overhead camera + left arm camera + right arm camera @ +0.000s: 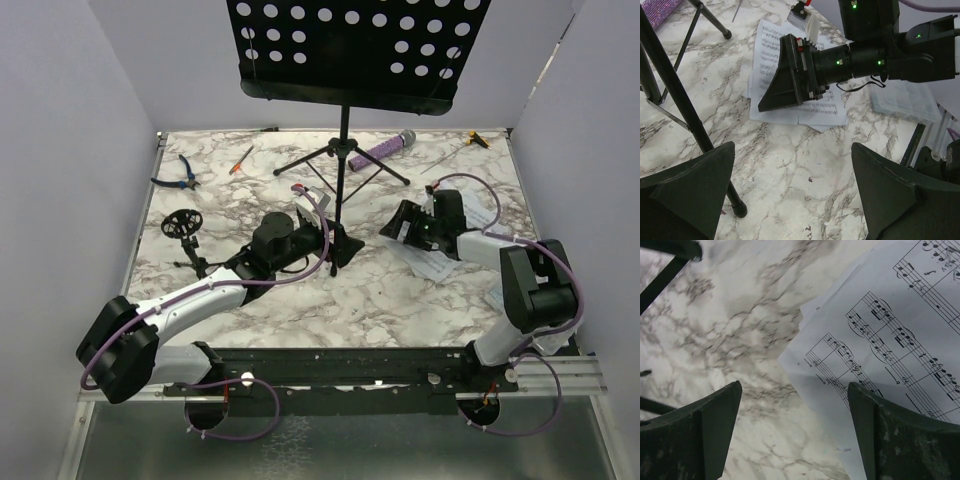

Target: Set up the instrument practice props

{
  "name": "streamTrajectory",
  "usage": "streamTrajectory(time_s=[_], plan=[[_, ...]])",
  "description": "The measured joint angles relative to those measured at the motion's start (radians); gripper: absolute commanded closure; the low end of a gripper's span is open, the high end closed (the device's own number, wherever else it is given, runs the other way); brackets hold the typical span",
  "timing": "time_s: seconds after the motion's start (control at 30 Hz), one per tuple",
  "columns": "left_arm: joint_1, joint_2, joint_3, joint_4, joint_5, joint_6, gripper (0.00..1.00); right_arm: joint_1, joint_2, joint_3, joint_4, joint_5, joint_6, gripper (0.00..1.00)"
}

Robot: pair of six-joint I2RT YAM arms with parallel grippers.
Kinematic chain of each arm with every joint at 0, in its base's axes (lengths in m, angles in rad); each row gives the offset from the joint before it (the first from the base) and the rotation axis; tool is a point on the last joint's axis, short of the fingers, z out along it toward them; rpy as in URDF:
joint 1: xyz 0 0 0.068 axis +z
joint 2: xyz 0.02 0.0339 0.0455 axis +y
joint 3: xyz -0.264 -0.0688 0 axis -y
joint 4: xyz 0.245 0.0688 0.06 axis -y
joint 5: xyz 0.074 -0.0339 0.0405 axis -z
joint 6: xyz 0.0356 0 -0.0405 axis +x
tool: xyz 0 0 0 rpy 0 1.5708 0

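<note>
The tall black music stand [343,170] stands at the table's back centre, its perforated desk [350,45] high up. The purple glitter microphone [388,148] lies right of its legs. The small black mic stand [183,228] stands at the left. White sheet-music pages [437,264] lie flat at the right. My left gripper [338,243] is open and empty just beside a stand leg [675,95]; its wrist view shows bare table between the fingertips [792,185]. My right gripper [398,226] is open, low over the pages' corner [880,330], with nothing held [795,425].
Blue-handled pliers [180,172] and a small red screwdriver [242,158] lie at the back left. A yellow-and-black tool [477,139] lies at the back right. A clear plastic box [910,100] sits beside the right arm. White walls close in three sides.
</note>
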Motion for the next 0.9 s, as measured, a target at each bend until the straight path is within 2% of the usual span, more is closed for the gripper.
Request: streamTrajectory(time_s=[0.2, 0.3, 0.4, 0.57, 0.73, 0.9], plan=[[-0.005, 0.000, 0.000, 0.000, -0.001, 0.003, 0.01, 0.105, -0.025, -0.071, 0.082, -0.088, 0.076, 0.09], [-0.006, 0.000, 0.000, 0.000, -0.001, 0.003, 0.01, 0.138, -0.060, -0.105, 0.070, -0.132, 0.096, 0.09], [-0.006, 0.001, 0.000, 0.000, -0.001, 0.003, 0.01, 0.152, -0.109, -0.116, -0.015, -0.137, 0.093, 0.08], [-0.008, 0.022, 0.000, 0.000, -0.001, 0.003, 0.01, 0.153, -0.244, -0.102, -0.175, -0.031, 0.061, 0.04], [-0.018, 0.040, 0.000, 0.000, -0.001, 0.003, 0.01, 0.142, -0.352, -0.077, -0.224, 0.084, 0.037, 0.04], [-0.035, 0.056, 0.000, 0.000, -0.001, 0.002, 0.01, 0.089, -0.369, -0.080, -0.259, 0.170, 0.033, 0.04]])
